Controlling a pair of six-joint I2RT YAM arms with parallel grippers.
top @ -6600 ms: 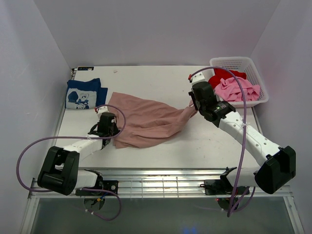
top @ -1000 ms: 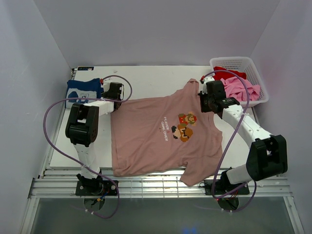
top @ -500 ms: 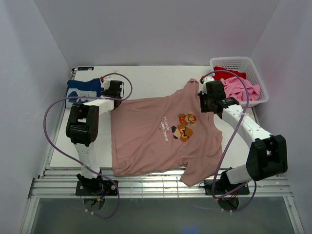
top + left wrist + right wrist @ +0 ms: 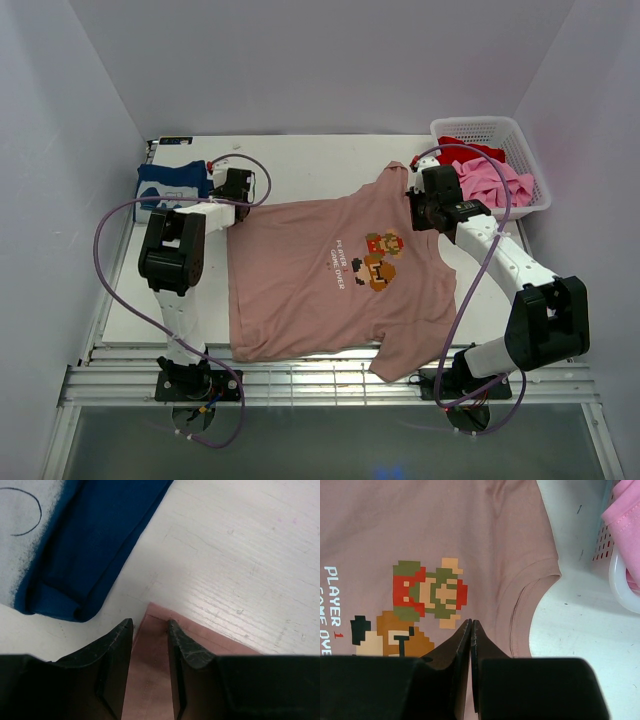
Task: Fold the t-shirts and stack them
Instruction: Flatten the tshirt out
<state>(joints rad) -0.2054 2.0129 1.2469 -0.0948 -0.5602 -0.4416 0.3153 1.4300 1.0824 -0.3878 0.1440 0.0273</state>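
Pink-tan t-shirt lies flat, print up, just left of the white basket holding the red and bright pink tees; the folded navy t-shirt sits farther left. Left gripper is parted, straddling the shirt's corner, while the right gripper is clenched tight above the print. Seconds ago that shirt was bunched up, and now it's spread out.
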